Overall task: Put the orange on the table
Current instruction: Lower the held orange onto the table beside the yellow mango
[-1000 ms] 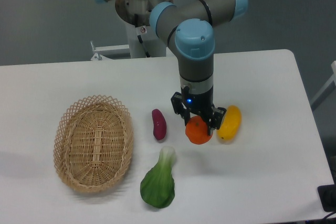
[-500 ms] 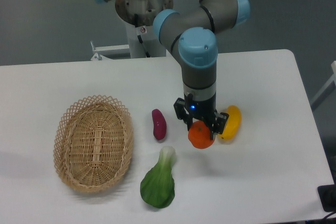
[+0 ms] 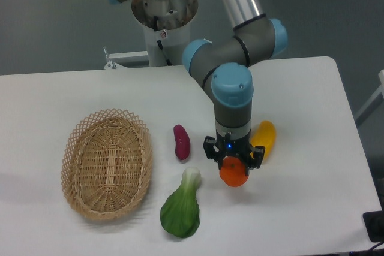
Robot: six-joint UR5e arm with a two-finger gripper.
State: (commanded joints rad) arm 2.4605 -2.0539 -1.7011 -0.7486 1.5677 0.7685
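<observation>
Orange [image 3: 234,174] sits clamped between my jaws, low over the table [image 3: 312,166], just beside the yellow fruit [image 3: 263,139] and near the green vegetable [image 3: 180,208]. If I let go while it hangs above the surface, I judge it could roll into either neighbour or off toward the edge.

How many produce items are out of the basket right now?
4: the orange in the gripper, a mango behind it, a purple sweet potato beside the wicker basket, and a bok choy nearest the front.
</observation>
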